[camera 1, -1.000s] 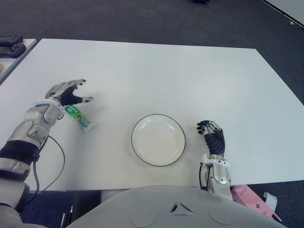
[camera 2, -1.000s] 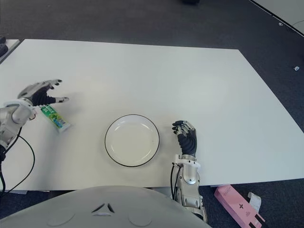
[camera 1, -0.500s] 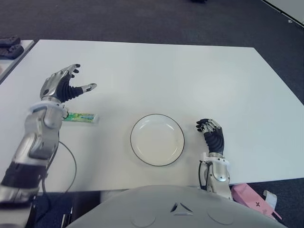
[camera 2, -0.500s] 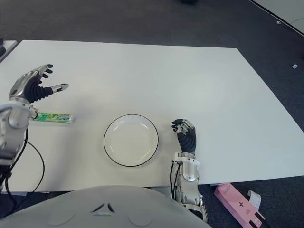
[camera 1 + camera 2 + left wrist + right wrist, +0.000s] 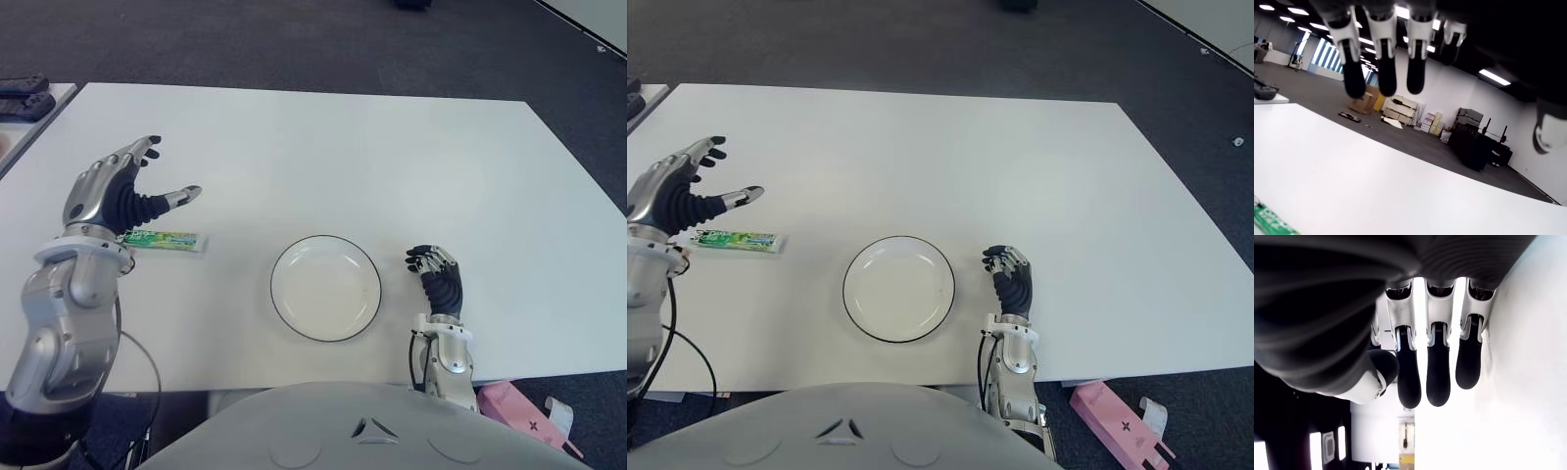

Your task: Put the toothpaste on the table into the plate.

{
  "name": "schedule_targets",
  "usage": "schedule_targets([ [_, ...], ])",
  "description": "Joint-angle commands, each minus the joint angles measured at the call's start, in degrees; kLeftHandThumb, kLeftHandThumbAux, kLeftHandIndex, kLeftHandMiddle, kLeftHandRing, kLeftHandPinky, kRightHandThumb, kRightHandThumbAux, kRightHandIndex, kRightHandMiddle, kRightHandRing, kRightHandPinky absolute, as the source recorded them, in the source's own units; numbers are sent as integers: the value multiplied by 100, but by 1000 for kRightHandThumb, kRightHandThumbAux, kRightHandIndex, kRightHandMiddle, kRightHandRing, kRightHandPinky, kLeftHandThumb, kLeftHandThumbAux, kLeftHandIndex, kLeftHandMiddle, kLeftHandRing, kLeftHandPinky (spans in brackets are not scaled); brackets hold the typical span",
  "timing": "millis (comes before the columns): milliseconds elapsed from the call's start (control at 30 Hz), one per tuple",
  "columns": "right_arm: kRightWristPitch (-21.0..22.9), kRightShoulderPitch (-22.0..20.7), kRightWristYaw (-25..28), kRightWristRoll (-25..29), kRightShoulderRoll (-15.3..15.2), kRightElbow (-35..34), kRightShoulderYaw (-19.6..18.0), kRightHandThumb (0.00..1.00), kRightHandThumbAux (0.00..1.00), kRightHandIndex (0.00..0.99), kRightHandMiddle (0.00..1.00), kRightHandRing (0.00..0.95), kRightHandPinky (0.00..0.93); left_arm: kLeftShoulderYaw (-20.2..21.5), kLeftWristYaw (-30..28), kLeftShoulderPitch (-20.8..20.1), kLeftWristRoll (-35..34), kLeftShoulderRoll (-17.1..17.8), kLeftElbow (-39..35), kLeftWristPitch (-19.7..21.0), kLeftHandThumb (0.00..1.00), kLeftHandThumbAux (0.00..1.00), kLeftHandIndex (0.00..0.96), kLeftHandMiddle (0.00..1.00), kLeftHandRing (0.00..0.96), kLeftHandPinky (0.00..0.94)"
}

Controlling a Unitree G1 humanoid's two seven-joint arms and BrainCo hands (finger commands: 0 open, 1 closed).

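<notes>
The green and white toothpaste tube [image 5: 165, 239] lies flat on the white table [image 5: 323, 147], left of the plate. A corner of the toothpaste tube [image 5: 1271, 223] shows in the left wrist view. The round white plate [image 5: 325, 288] with a dark rim sits near the table's front edge and holds nothing. My left hand [image 5: 125, 188] hovers above the tube, raised off the table, fingers spread and holding nothing. My right hand [image 5: 437, 276] shows just right of the plate, fingers relaxed with nothing in them.
A pink box [image 5: 519, 409] lies on the floor at the front right. Dark objects [image 5: 22, 98] sit on a second surface at the far left. Dark carpet [image 5: 294, 39] lies beyond the table's far edge.
My left hand has lifted off the toothpaste and drawn back towards me, fingers spread. The tube has turned from slanting to lying roughly crosswise. The right hand has not moved.
</notes>
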Motion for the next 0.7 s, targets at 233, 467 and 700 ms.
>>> schedule_targets([
  [233, 124, -45, -9, -10, 23, 117, 31, 710, 727, 428, 481, 473, 460, 795, -594, 1002, 82, 588, 285, -803, 220, 344, 64, 159, 162, 135],
  [467, 97, -72, 1, -4, 20, 176, 35, 710, 728, 428, 482, 474, 459, 1019, -1171, 1198, 131, 1455, 861, -1702, 302, 279, 9, 84, 99, 120],
  [700, 33, -104, 11, -1, 10, 241, 34, 710, 728, 428, 486, 482, 476, 1067, -1208, 1027, 226, 1926, 1510, -2463, 353, 209, 0, 34, 41, 83],
])
